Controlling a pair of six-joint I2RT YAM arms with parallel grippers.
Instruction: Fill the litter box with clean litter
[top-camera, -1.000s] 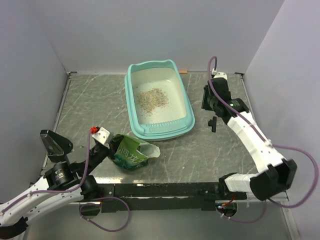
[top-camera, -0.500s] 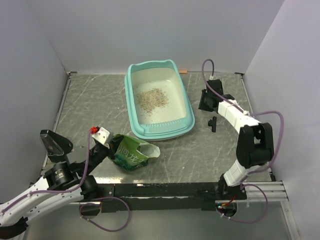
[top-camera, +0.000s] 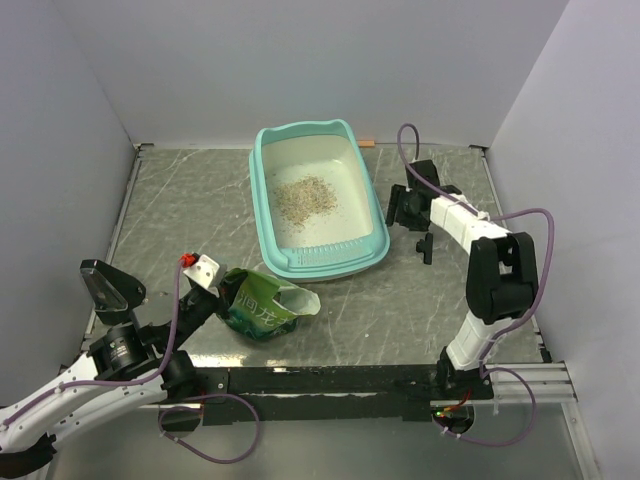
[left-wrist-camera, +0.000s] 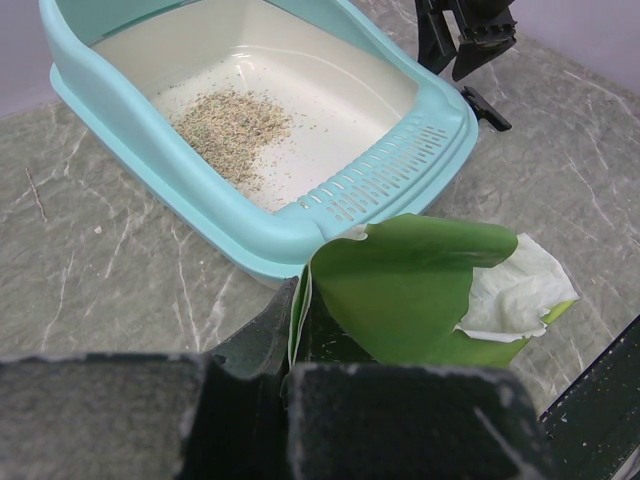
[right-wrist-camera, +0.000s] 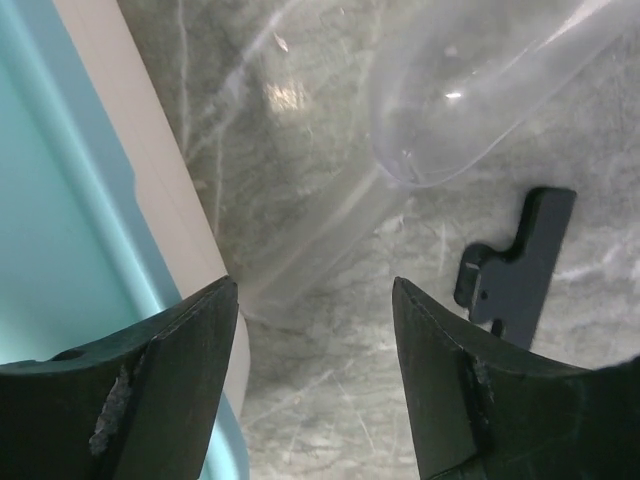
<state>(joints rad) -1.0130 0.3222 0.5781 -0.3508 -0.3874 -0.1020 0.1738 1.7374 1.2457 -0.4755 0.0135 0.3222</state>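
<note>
1. We see the right gripper (right-wrist-camera: 315, 290) with its jaws wide apart above the scoop (right-wrist-camera: 470, 90), just right of the box (top-camera: 325, 260).
2. The left gripper (left-wrist-camera: 285, 375) is clamped on the bag (left-wrist-camera: 400, 290), near the box's front.
3. We find litter (top-camera: 305, 197) in the box's middle.

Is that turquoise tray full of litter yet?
No, mostly empty: the litter box holds one small patch of litter; most of its whitish floor shows.
</note>
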